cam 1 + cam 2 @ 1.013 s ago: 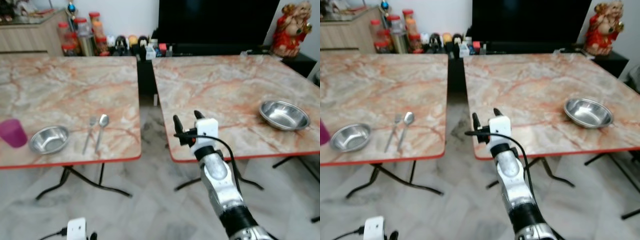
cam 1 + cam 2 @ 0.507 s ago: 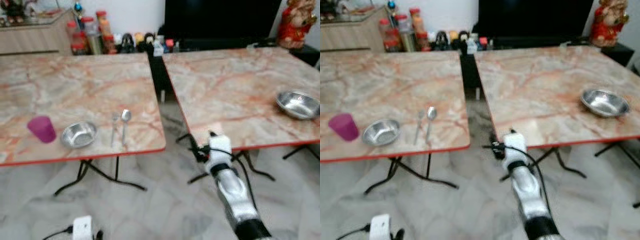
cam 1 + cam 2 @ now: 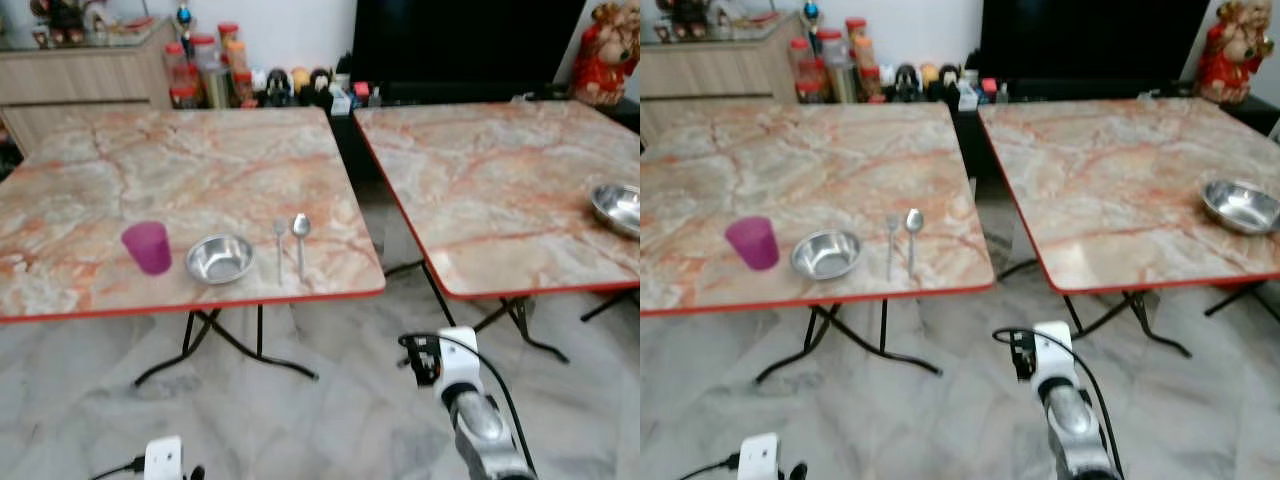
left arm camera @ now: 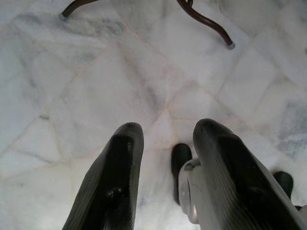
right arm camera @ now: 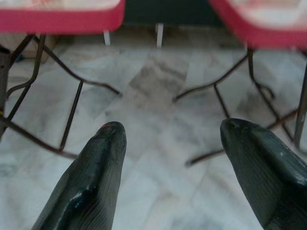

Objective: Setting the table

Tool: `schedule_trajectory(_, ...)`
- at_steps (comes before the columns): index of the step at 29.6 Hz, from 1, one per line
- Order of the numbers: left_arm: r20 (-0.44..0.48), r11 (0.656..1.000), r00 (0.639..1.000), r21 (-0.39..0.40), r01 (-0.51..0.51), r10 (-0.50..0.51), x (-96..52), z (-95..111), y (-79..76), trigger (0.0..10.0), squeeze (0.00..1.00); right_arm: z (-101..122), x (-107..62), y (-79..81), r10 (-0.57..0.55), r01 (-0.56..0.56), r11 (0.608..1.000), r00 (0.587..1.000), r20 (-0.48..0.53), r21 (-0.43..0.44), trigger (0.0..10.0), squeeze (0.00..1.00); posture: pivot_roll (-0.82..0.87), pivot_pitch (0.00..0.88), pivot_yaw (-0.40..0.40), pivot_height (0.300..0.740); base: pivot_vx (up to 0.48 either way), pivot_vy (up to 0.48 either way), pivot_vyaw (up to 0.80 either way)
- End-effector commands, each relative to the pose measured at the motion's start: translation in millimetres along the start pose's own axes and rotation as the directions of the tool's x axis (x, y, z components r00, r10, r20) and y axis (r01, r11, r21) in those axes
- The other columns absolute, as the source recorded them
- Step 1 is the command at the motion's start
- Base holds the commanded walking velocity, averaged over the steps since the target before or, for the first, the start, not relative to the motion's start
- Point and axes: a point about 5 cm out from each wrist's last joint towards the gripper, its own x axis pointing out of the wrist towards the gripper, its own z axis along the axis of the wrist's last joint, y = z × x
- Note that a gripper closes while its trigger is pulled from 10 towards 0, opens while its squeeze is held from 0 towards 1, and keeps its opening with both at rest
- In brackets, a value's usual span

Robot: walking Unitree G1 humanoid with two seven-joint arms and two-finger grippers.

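Note:
On the left marble table (image 3: 200,170) a purple cup (image 3: 148,247), a steel bowl (image 3: 219,258), a fork (image 3: 279,248) and a spoon (image 3: 300,240) lie in a row near the front edge. A second steel bowl (image 3: 618,207) sits at the right side of the right marble table (image 3: 500,170). My right gripper (image 3: 418,358) hangs below table height over the floor, between the two tables, open and empty (image 5: 170,132). My left gripper (image 4: 165,132) hangs low, open, pointing at the marble floor with nothing between its fingers.
Folding metal table legs (image 3: 230,340) stand under both tables, with a narrow gap (image 3: 385,215) between the tables. Jars and bottles (image 3: 205,80), a wooden sideboard (image 3: 80,75), a black TV (image 3: 470,40) and a red figurine (image 3: 608,55) line the back.
The camera has swung left, so both tables shifted right in view. My right gripper has dropped from the right table's front edge to below table height. The tableware has not moved.

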Motion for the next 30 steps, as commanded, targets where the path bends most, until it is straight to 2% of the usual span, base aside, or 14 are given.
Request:
schedule_trajectory(1,0.0,1.0,1.0,0.005,0.009,-0.009,0.7,1,-2.5,10.0,0.0,-12,-4.8,-10.4,-0.04,0.042,0.999,0.997,-0.061,0.032,10.0,0.0,0.05,0.0,-0.011,0.74,0.0,0.337,0.0)
schedule_trajectory(3,0.0,1.0,1.0,0.007,0.011,-0.011,0.7,1,-2.2,10.0,0.0,-27,-10.8,-15.2,-0.068,0.076,0.995,0.989,-0.131,0.058,10.0,0.0,0.05,0.0,-0.009,0.74,0.0,0.336,0.0)
schedule_trajectory(4,0.0,1.0,1.0,0.007,0.011,-0.011,0.7,1,-2.2,10.0,0.0,-27,-10.8,-15.2,-0.068,0.076,0.995,0.989,-0.131,0.058,10.0,0.0,0.05,0.0,-0.009,0.74,0.0,0.337,0.0)
schedule_trajectory(6,0.001,1.0,1.0,0.012,0.013,-0.013,1.0,2,-2.4,10.0,0.0,-51,-22.0,-19.0,-0.085,0.114,0.988,0.965,-0.247,0.104,10.0,0.0,0.05,0.0,-0.007,0.74,0.0,0.334,0.0)
schedule_trajectory(9,0.002,1.0,1.0,0.012,0.013,-0.013,1.2,2,-2.4,10.0,0.0,-57,-25.3,-19.5,-0.088,0.121,0.987,0.957,-0.276,0.103,10.0,0.0,0.05,0.0,-0.007,0.74,0.0,0.334,0.0)
schedule_trajectory(17,0.008,1.0,1.0,0.008,0.007,-0.007,1.8,4,-1.8,10.0,0.0,-87,-44.7,-23.3,-0.111,0.169,0.98,0.896,-0.429,0.101,10.0,0.0,0.06,0.0,-0.006,0.74,0.0,0.33,0.0)
schedule_trajectory(30,0.023,1.0,1.0,0.012,-0.008,0.008,2.1,6,-0.7,10.0,0.0,-80,-37.5,-16.5,-0.098,0.161,0.98,0.897,-0.43,0.113,10.0,0.0,0.06,0.0,-0.01,0.74,0.0,0.023,0.0)
